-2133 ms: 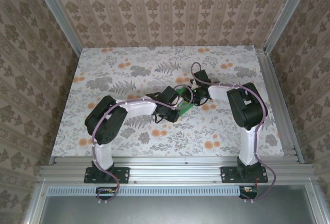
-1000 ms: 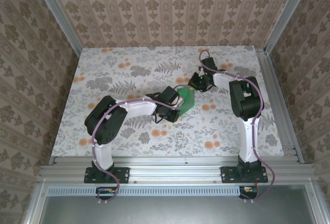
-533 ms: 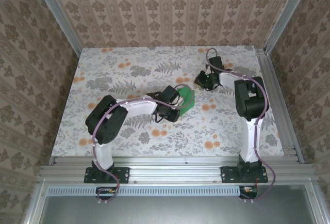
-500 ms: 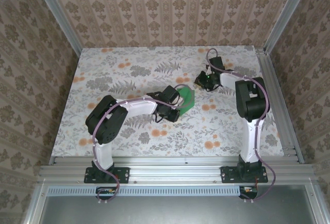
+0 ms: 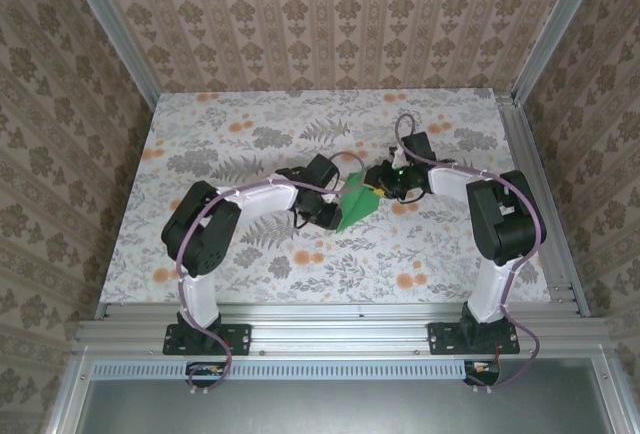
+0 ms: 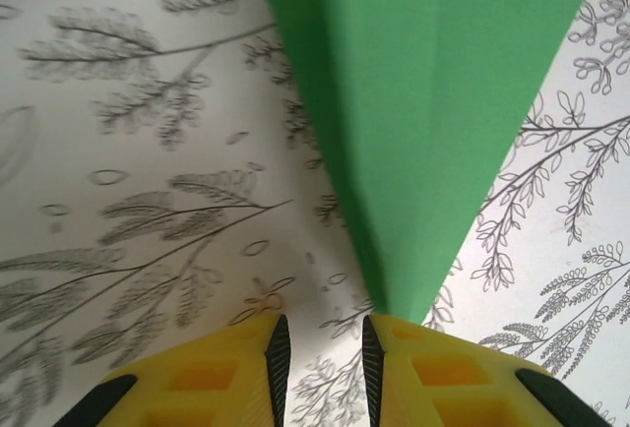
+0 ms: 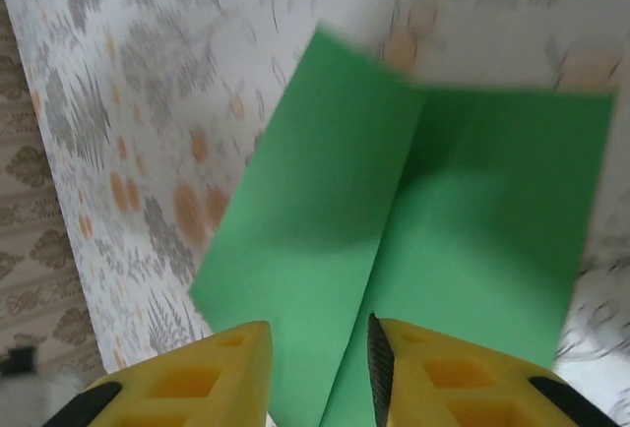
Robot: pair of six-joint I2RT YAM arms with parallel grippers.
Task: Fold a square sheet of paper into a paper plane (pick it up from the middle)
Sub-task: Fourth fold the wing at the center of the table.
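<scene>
The square sheet of paper [image 5: 355,204] is bright green, creased down its centre, and lies as a pointed dart shape on the floral table. In the left wrist view its sharp tip [image 6: 404,304] ends just above my right-hand finger [image 6: 433,368]. My left gripper [image 6: 320,353] is open and only tabletop shows in the gap. In the right wrist view the paper [image 7: 325,201] lies spread with its crease running toward my open right gripper [image 7: 320,373], which hovers over its edge. From above, the left gripper [image 5: 328,216] and right gripper [image 5: 378,186] flank the paper.
The floral tabletop [image 5: 230,144] spreads out to the left and behind the arms. Aluminium rails [image 5: 540,204] border the table on the right and at the front. Patterned walls close in the back and both sides.
The right arm rose a little beside the paper. Both grippers have opened. The paper, curled up beside the left gripper before, now lies as a flatter pointed shape.
</scene>
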